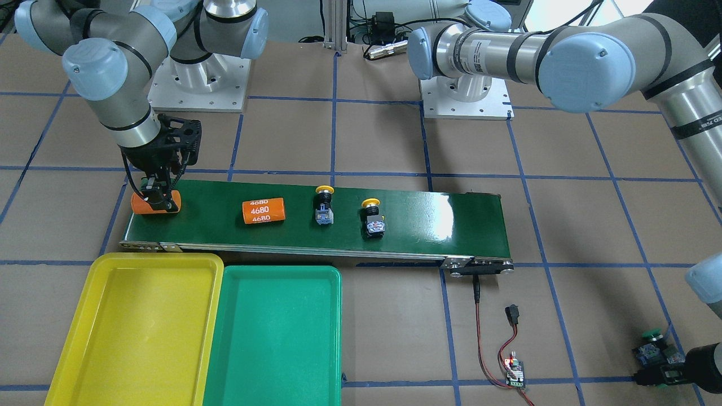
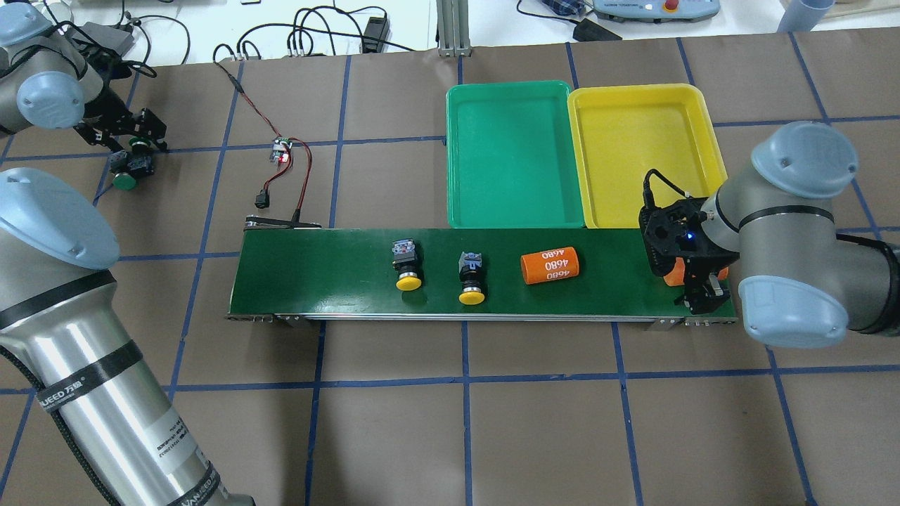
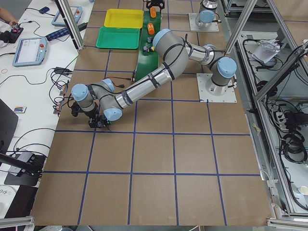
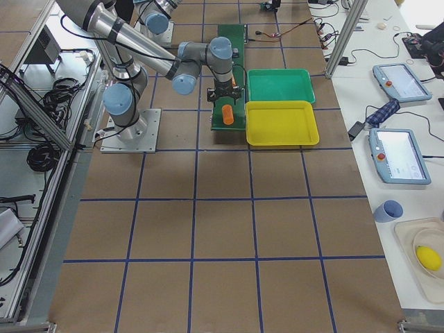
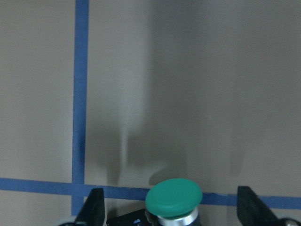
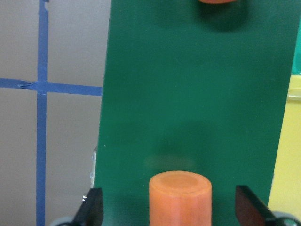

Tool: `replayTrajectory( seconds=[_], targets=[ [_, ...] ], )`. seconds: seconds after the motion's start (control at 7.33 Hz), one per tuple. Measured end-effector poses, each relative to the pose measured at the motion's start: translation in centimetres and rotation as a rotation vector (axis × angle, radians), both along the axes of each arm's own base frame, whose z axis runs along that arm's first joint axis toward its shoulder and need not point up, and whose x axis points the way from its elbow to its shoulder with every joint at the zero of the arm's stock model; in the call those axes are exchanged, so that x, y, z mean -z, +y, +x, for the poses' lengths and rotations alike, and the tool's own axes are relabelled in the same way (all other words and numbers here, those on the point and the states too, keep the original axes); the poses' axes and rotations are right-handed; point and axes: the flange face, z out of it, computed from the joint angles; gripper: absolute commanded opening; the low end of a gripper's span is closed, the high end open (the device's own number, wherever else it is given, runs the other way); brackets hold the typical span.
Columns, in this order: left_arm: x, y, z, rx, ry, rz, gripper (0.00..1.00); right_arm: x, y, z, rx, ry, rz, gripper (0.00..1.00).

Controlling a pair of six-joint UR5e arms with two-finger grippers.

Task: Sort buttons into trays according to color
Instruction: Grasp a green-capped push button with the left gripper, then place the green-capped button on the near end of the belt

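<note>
Brown-paper tabletop (image 2: 492, 422), blue tape grid. Both yellow buttons (image 2: 408, 270) (image 2: 472, 284) lie mid-belt (image 2: 337, 281); the green tray (image 2: 457, 211) and yellow tray (image 2: 703, 105) sit just beyond it, right side. Right gripper (image 6: 171, 205) straddles a plain orange cylinder (image 6: 180, 193) at the belt's right end, fingers wide apart, not touching it. Left gripper (image 5: 171, 207), far left, is spread around a green button (image 5: 173, 197); a second green button (image 2: 125, 180) lies beside.

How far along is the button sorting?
Nothing sorted: yellow tray and green tray are empty. In hand: left gripper open around one green button; right gripper open around an orange cylinder. Remaining: both yellow buttons on the conveyor belt, both green buttons off it.
</note>
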Motion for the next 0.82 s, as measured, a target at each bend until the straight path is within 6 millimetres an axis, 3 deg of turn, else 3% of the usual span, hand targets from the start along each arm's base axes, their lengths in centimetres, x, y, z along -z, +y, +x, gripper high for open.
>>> replayTrajectory(
  seconds=[0.14,0.55,0.82],
  targets=[
    [0.0,0.2,-0.5,0.004,0.008,0.016,0.00,0.0,0.0,0.0,0.000,0.000,0.000,1.00],
    [-0.5,0.3,-1.5,0.004,0.030,0.032,0.00,0.0,0.0,0.0,0.000,0.000,0.000,1.00],
    [-2.5,0.6,-2.8,-0.004,0.051,0.056,0.00,0.0,0.0,0.0,0.000,-0.001,0.000,1.00]
  ],
)
